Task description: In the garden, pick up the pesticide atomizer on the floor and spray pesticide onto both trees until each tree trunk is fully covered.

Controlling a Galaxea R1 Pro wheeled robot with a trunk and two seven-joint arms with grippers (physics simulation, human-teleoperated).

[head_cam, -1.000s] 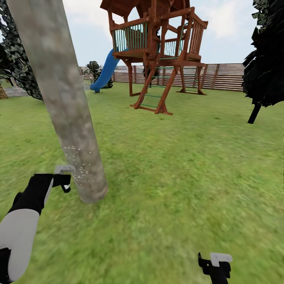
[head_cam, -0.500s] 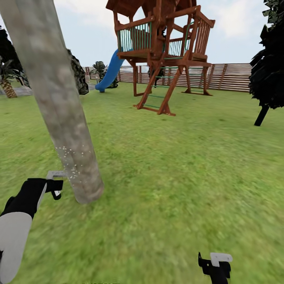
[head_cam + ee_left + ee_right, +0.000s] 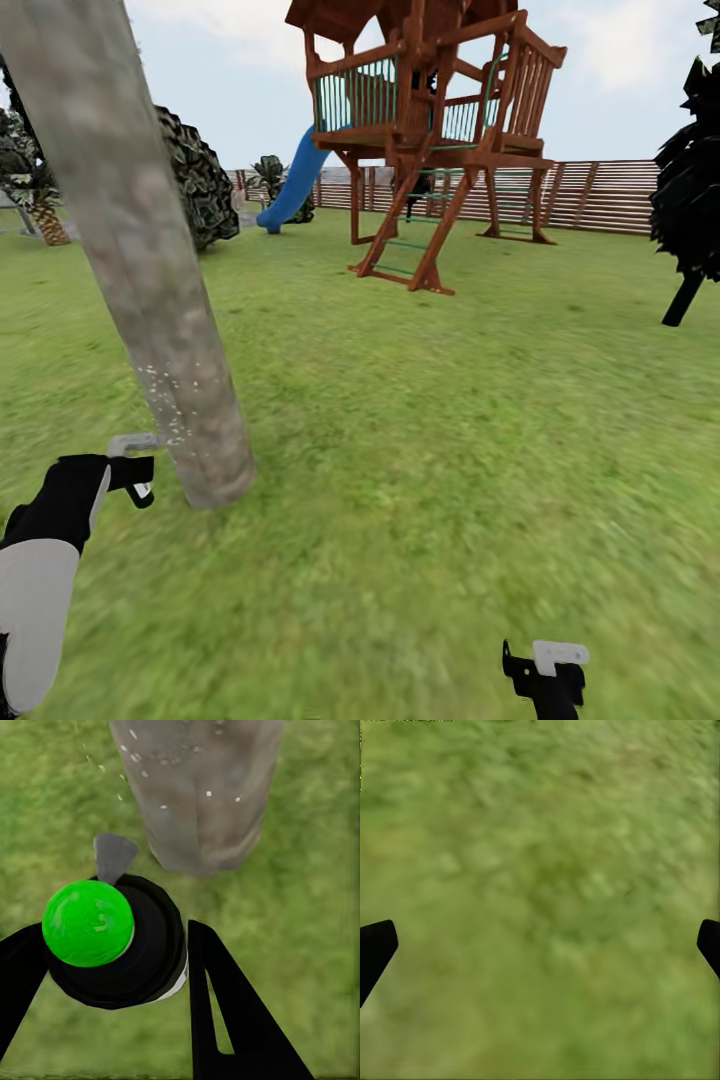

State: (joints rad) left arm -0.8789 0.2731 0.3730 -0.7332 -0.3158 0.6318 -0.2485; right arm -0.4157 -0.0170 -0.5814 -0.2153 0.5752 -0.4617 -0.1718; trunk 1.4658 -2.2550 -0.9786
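Left gripper (image 3: 140,470) hangs low beside the tree trunk (image 3: 150,270), whose base carries whitish pesticide specks (image 3: 165,405); right gripper (image 3: 545,668) hangs over the lawn (image 3: 450,420). Left wrist view: black fingers (image 3: 225,1012) clamp the pesticide atomizer (image 3: 112,941), green-capped, nozzle toward the speckled trunk (image 3: 202,787). Right wrist view: fingertips (image 3: 375,945) spread wide, holding nothing, above grass (image 3: 540,885).

Smooth matt bark covers the tree trunk (image 3: 150,290).
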